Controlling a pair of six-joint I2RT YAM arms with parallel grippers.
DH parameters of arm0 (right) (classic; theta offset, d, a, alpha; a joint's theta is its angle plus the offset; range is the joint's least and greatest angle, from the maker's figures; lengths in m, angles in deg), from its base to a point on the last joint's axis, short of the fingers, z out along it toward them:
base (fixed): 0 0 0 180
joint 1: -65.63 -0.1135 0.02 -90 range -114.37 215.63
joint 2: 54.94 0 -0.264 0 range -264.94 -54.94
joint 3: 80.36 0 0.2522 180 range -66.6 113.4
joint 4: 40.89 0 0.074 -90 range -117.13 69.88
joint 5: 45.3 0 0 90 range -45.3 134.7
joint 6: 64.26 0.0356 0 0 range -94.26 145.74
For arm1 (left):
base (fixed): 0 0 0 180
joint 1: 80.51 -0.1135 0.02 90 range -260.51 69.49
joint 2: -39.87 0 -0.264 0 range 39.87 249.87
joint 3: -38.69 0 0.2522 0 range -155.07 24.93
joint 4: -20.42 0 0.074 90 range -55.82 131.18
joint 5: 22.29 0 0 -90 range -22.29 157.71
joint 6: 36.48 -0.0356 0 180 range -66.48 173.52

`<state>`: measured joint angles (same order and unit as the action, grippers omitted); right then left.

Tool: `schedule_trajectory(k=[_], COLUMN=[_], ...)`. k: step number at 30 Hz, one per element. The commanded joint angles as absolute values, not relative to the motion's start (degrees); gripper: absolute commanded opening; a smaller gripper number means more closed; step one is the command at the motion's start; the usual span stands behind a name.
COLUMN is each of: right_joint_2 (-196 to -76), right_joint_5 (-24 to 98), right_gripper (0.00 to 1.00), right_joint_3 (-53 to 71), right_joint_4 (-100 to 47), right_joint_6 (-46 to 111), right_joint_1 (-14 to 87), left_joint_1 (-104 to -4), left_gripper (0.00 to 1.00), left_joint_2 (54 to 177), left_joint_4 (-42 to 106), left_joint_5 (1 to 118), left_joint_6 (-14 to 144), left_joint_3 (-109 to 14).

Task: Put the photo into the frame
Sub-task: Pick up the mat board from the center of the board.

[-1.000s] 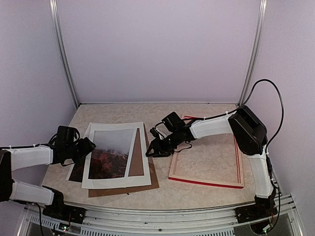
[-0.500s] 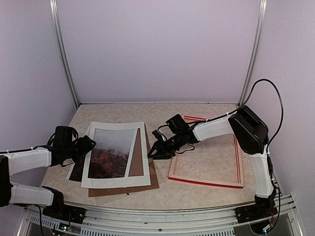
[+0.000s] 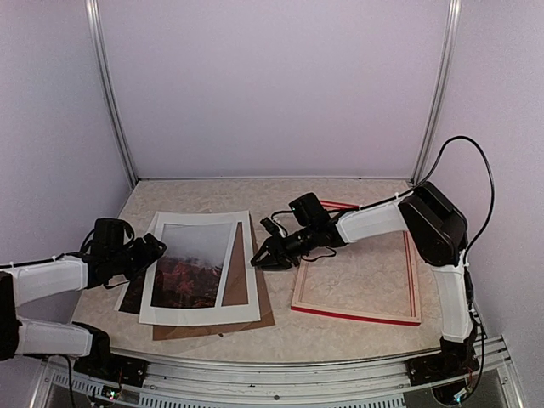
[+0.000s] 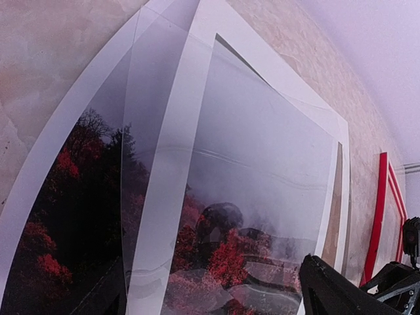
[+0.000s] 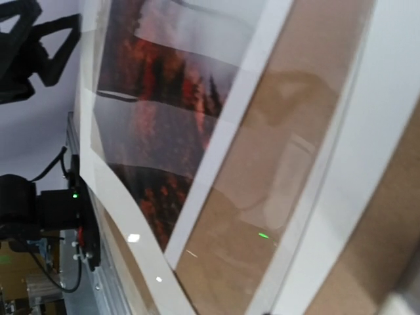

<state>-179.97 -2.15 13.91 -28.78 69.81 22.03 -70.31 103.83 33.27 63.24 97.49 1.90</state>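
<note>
The photo lies under a white mat board and shows through its window; a dark end sticks out at the left. The red frame lies flat to the right, pale back up. My left gripper is open at the stack's left edge; in the left wrist view its fingers flank the photo and the mat board. My right gripper is low over the mat's right edge and looks open; its fingers do not show in the right wrist view, which shows the photo, the mat, the brown board and the other arm.
A plain brown backing board lies under the stack and shows through the mat's window. The frame's red edge shows in the left wrist view. Walls close the table at back and sides.
My right gripper has shifted a little left, onto the mat's right edge. The left arm has barely moved.
</note>
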Motion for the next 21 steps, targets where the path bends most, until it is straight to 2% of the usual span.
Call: schedule_trajectory(k=[1, 14, 21], right_joint_2=[-178.3, -180.1, -182.8], right_joint_5=[-4.1, -4.6, -1.9], right_gripper=[0.33, 0.29, 0.29], right_joint_3=[13.2, 13.4, 17.6], right_joint_4=[-31.3, -31.8, -26.2], right_joint_6=[70.3, 70.8, 68.0], right_joint_1=[21.9, 21.9, 21.3], left_joint_1=[-70.2, -70.2, -70.1], left_gripper=[0.92, 0.92, 0.92], left_joint_2=[102.0, 102.3, 101.3], left_joint_4=[32.3, 31.6, 30.8], left_joint_5=[62.1, 61.5, 61.2], left_joint_6=[95.9, 96.2, 96.0], left_joint_3=[2.3, 2.6, 3.2])
